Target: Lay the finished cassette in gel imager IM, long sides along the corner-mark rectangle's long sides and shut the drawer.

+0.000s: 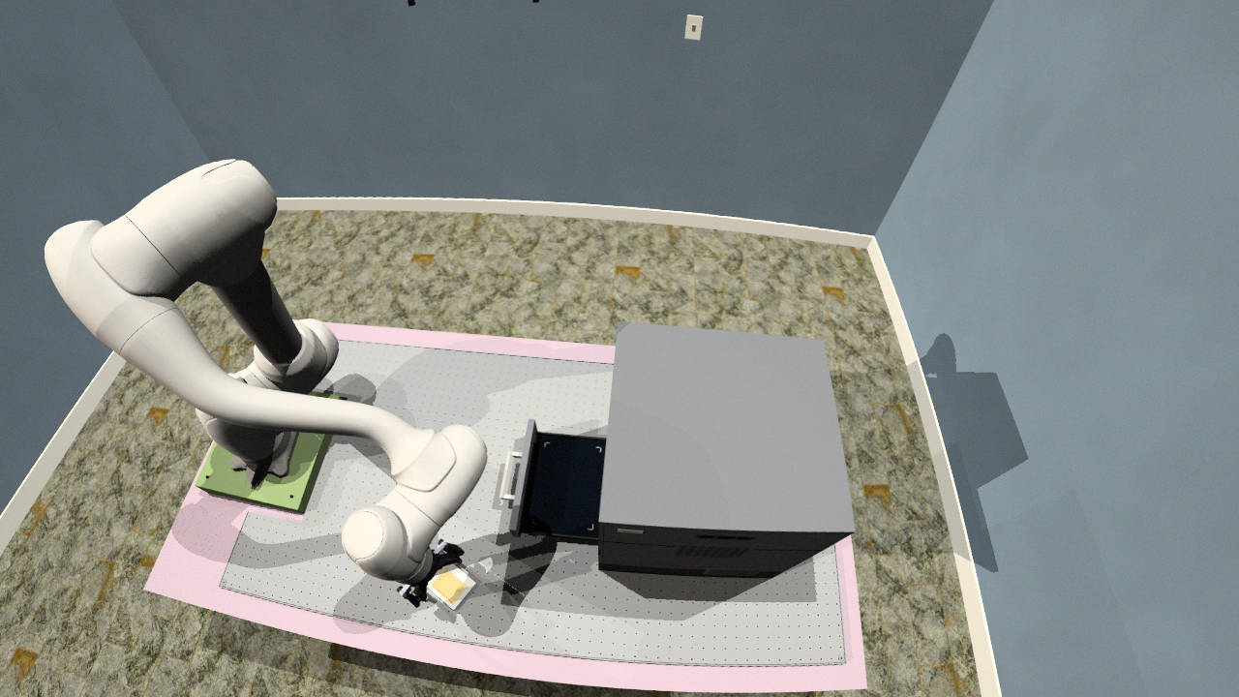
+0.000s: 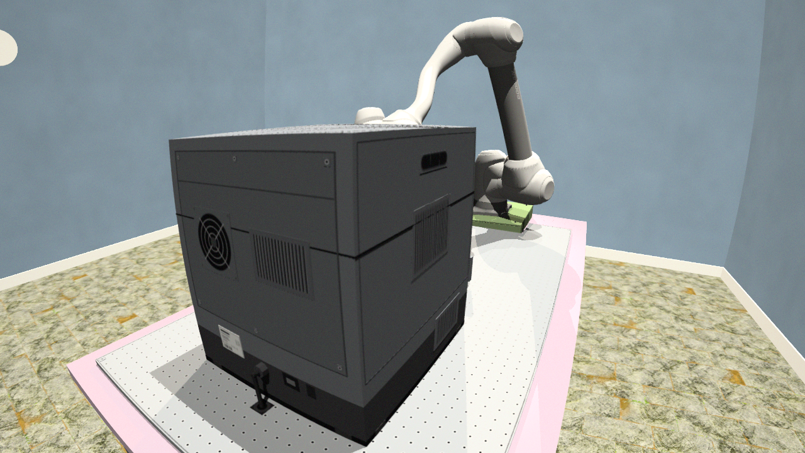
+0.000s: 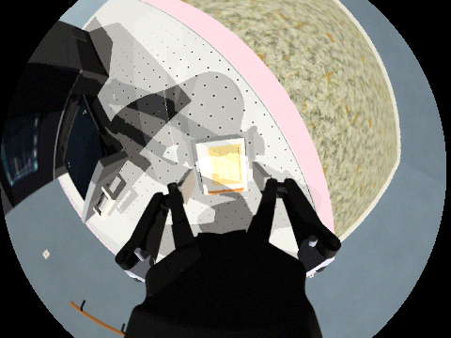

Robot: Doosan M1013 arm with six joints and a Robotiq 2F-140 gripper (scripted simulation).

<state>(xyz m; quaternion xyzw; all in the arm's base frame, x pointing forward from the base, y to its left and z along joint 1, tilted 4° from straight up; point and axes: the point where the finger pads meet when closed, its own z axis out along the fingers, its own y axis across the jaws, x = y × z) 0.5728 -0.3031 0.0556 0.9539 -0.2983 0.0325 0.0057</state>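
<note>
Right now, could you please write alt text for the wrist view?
The open tool hangs above the yellow cassette, which lies flat on the perforated deck. At left, the gel imager's drawer stands open.

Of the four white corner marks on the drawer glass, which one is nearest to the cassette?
The mark at the drawer's handle end, on the side facing the cassette. The others lie by the imager body or at the far side.

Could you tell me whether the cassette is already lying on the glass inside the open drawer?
No, the cassette lies on the deck beside the end effector, while the drawer stands open with bare glass.
</note>
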